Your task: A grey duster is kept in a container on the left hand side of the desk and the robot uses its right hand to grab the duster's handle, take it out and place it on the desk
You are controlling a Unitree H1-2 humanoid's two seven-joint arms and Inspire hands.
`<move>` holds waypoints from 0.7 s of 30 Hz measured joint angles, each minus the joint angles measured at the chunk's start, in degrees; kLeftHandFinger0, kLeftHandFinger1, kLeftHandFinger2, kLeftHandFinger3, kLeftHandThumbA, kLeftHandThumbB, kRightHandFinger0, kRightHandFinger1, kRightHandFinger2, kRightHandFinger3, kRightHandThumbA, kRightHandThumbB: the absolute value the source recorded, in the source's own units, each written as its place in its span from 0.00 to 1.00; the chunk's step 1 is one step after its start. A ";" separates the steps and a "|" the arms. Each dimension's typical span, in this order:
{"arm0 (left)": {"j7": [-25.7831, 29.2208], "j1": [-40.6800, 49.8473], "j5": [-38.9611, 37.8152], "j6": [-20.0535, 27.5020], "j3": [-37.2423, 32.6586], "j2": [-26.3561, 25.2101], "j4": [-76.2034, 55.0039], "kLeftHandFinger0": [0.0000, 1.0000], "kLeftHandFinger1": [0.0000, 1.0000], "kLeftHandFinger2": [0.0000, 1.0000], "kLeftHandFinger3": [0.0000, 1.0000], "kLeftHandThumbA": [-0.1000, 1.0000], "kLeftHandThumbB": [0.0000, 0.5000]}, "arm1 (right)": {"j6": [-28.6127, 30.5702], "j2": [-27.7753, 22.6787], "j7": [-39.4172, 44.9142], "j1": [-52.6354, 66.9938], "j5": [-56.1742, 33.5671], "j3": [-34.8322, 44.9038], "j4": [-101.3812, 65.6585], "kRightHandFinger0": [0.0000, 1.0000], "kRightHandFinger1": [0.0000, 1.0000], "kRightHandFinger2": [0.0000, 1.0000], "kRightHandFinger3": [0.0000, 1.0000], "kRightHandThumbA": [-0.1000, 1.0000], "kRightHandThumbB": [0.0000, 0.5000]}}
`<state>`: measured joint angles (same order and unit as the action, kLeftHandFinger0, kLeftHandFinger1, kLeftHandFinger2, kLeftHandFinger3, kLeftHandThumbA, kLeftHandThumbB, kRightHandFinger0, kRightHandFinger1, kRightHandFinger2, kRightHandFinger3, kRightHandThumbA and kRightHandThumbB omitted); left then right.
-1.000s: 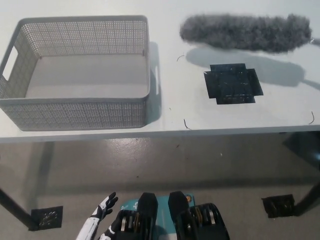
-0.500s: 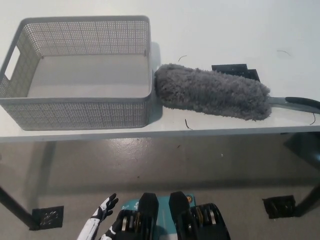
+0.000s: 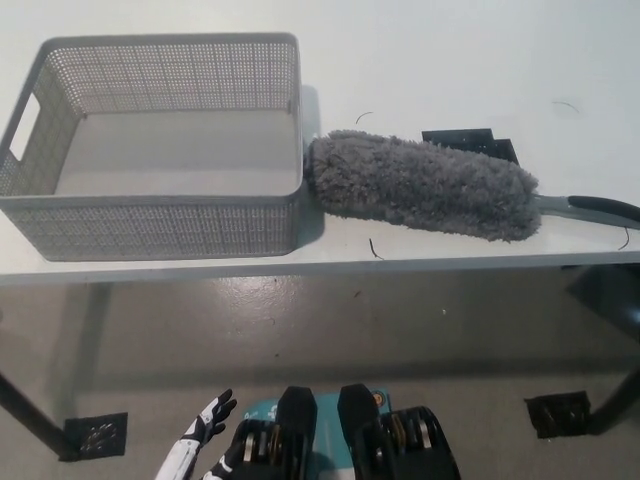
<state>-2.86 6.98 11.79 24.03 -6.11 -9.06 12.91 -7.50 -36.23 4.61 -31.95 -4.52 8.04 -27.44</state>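
A fluffy grey duster (image 3: 420, 186) lies on the white desk (image 3: 440, 60), its head just right of the basket and partly over a black patch (image 3: 470, 141). Its grey and black handle (image 3: 592, 209) points right, near the desk's front edge. The grey mesh container (image 3: 160, 140) stands at the desk's left and holds nothing. My white left hand (image 3: 205, 425) hangs low at the bottom left, below the desk, fingers apart and holding nothing. My black right hand is out of view.
Dark table legs show under the desk at the lower left (image 3: 25, 415) and lower right (image 3: 615, 405). A few thin dark threads (image 3: 374, 247) lie on the desk top near the duster.
A second ago the duster was up at the desk's far right; it has since come down beside the basket, covering most of the black patch. In the last half second it barely shifted.
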 measured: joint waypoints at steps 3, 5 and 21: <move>0.03 0.26 0.00 -0.01 0.02 0.01 0.00 1.00 1.00 1.00 1.00 0.88 0.45 | -0.29 1.98 -0.09 3.58 -2.93 0.49 -5.81 1.00 1.00 1.00 1.00 1.00 0.91; 0.03 0.26 0.00 -0.02 0.03 0.03 0.00 1.00 1.00 1.00 1.00 0.90 0.43 | -0.16 3.80 -0.14 6.32 -3.88 0.45 -9.77 1.00 1.00 1.00 1.00 1.00 0.88; 0.12 0.35 -0.09 -0.02 -0.22 0.55 1.41 1.00 1.00 1.00 1.00 0.97 0.39 | 14.92 29.52 -1.37 48.68 2.99 -12.04 -10.41 1.00 1.00 1.00 1.00 1.00 0.59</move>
<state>-2.74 7.33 11.70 24.01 -6.33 -8.51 14.31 7.42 -6.71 3.24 16.73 -1.53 -4.00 -37.86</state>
